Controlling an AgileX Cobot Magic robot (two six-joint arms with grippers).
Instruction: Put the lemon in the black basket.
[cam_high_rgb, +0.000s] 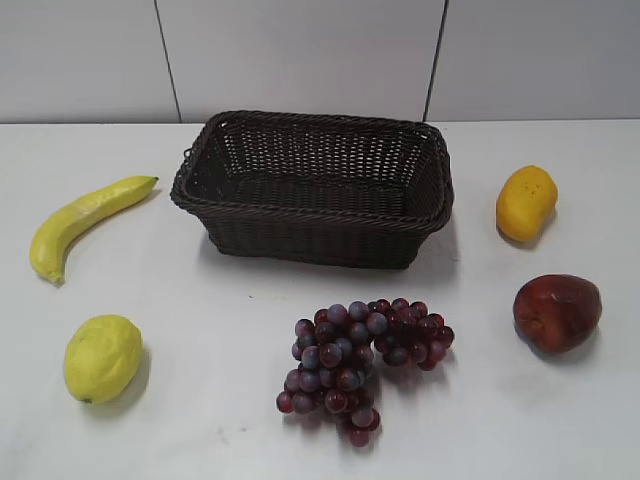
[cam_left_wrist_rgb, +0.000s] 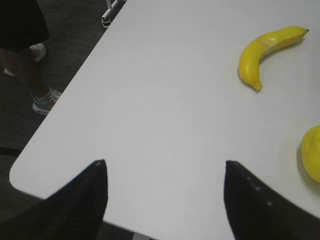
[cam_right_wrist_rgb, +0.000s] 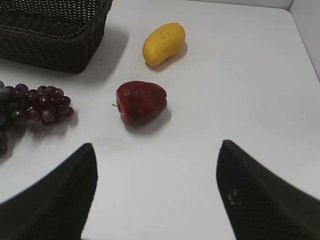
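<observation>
The lemon (cam_high_rgb: 102, 357) lies on the white table at the front left; its edge shows at the right border of the left wrist view (cam_left_wrist_rgb: 312, 159). The black basket (cam_high_rgb: 316, 185) stands empty at the back middle; its corner shows in the right wrist view (cam_right_wrist_rgb: 52, 30). My left gripper (cam_left_wrist_rgb: 164, 165) is open and empty above the table's left corner, well left of the lemon. My right gripper (cam_right_wrist_rgb: 156, 146) is open and empty above the table's front right. Neither gripper shows in the exterior view.
A banana (cam_high_rgb: 82, 222) lies at the left, also in the left wrist view (cam_left_wrist_rgb: 267, 52). Purple grapes (cam_high_rgb: 362, 360) lie in front of the basket. A mango (cam_high_rgb: 526, 203) and a dark red apple (cam_high_rgb: 557, 311) lie at the right. A person's feet (cam_left_wrist_rgb: 46, 100) stand beside the table edge.
</observation>
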